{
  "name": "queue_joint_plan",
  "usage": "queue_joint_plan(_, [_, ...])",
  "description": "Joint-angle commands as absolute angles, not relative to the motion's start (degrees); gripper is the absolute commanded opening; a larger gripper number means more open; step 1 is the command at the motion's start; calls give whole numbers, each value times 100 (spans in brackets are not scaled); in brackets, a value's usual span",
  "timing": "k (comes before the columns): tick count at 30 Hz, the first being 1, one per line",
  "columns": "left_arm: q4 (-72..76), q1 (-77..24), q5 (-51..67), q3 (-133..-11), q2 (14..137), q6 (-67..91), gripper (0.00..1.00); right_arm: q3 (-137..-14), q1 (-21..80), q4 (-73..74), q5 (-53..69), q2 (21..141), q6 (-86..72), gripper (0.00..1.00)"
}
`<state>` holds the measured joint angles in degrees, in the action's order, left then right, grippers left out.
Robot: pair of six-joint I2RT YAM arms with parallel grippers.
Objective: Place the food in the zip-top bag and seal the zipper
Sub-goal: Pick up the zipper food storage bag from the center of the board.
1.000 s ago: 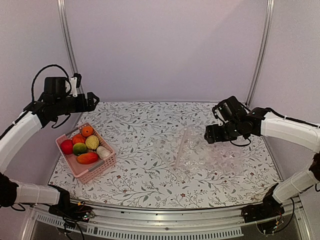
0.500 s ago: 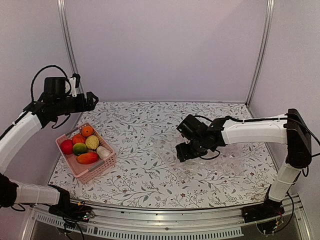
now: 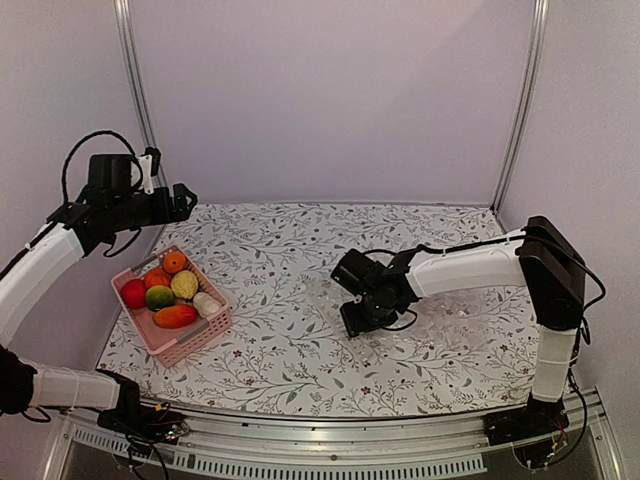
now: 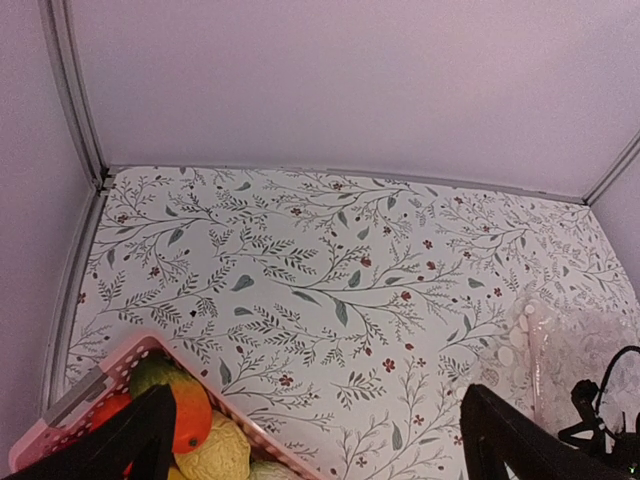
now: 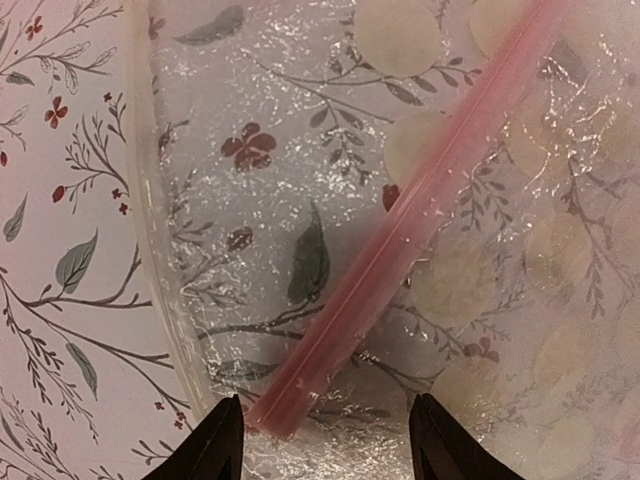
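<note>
Zip-top bag (image 5: 250, 200) lies beneath our right end effector (image 5: 325, 428), swung in from the right edge, spread wide astride the pink zipper (image 5: 400, 240); we judge closing the fingers comes next.

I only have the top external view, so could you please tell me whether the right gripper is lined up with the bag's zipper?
Observer: Yes; the right wrist view shows the pink zipper running diagonally, its end lying between the open fingers of the right gripper.
Operator: Thank you. Is it touching the plastic?
Observer: I cannot tell; the fingertips frame the crinkled edge of the zip-top bag, pinching nothing.
Operator: And the other arm?
Observer: The left gripper is open too, with the food in the pink basket below its left finger.
</note>
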<state>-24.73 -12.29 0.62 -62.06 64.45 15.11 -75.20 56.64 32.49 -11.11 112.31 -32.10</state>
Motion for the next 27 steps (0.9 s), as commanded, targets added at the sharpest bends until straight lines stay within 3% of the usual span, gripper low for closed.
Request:
queue_joint_plan(1, [-2548,-1291,43,-6170,6535,1571,99,-7735,5734,3272,-1079,11511,-3291,57])
queue_joint_plan(10, [-2565,-1291,19,-6179,6573,1568,100,-7840,5759,3735,-1685,11732,-3460,55])
queue_joint_plan(18, [-2582,-1292,18,-6187,6583,1579,99,-7743,5743,3814,-1792,11702,-3626,36])
queue_joint_plan(27, [-2601,-1292,18,-6196,6583,1575,99,-7006,5325,3254,-1303,11289,-3862,25])
